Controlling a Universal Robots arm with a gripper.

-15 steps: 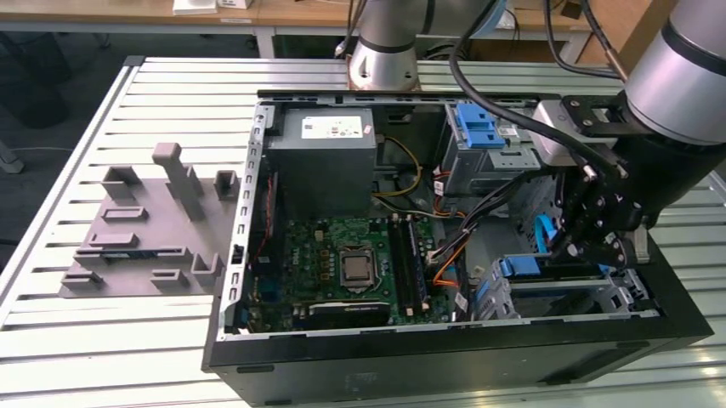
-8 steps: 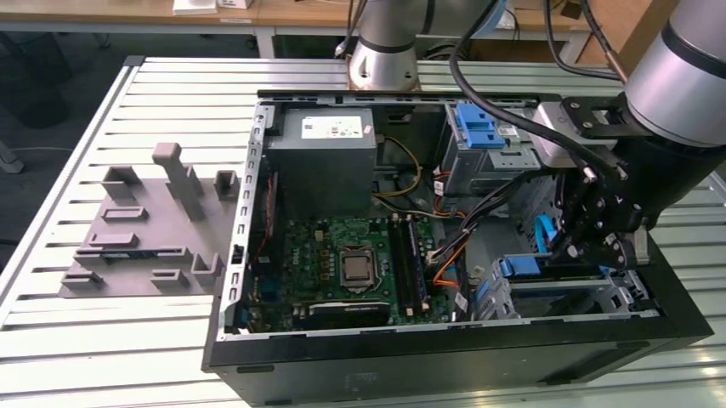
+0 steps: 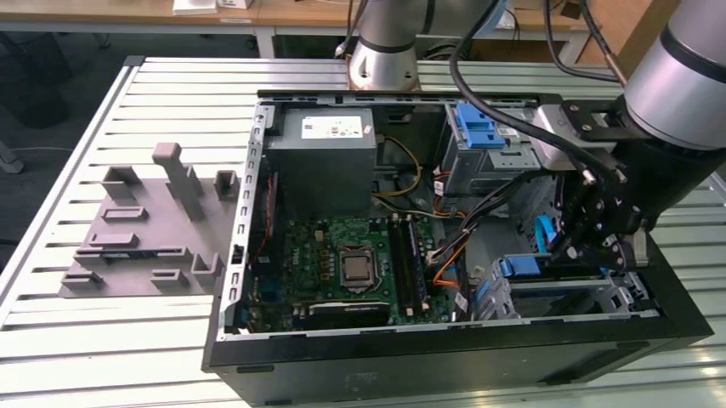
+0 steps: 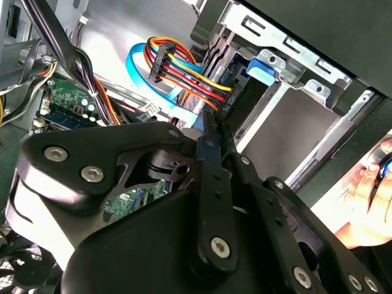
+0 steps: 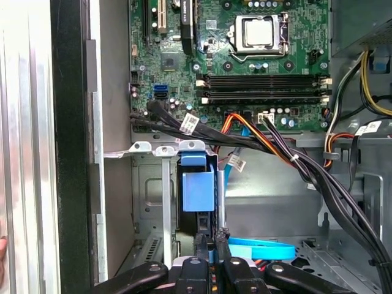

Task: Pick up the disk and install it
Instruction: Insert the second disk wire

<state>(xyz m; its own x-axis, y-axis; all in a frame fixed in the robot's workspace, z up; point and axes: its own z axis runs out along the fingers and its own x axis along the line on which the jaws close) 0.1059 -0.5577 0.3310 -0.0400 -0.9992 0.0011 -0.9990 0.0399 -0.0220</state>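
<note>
**Ana:** Right, exterior view first. Where's the hand (image 3: 590,246)?

**Ben:** Down inside the open computer case (image 3: 454,357), at the drive cage (image 3: 567,293) near the exterior view's right. I'd judge it's low because the disk has to slide into that bay. Blue carrier plastic shows just beside it; the power supply (image 3: 329,144) and motherboard (image 3: 340,255) sit well apart. A grey fixture (image 3: 148,229) lies on the slatted surface (image 3: 68,340).

**Ana:** Second wrist view?

**Ben:** The fingers (image 4: 211,153) look clenched on a thin blue edge, probably the disk (image 4: 191,130) standing on edge. A bundle of coloured cables (image 4: 184,70) hangs touching or just beside it, crowding the bay's mouth. A person's hand (image 4: 367,196) rests outside the case wall.

**Ana:** First wrist view?

**Ben:** The disk's blue carrier (image 5: 198,184) stands upright between the cage rails, directly past the fingertips (image 5: 202,245). Black cables (image 5: 294,159) drape across above the cage.
</note>
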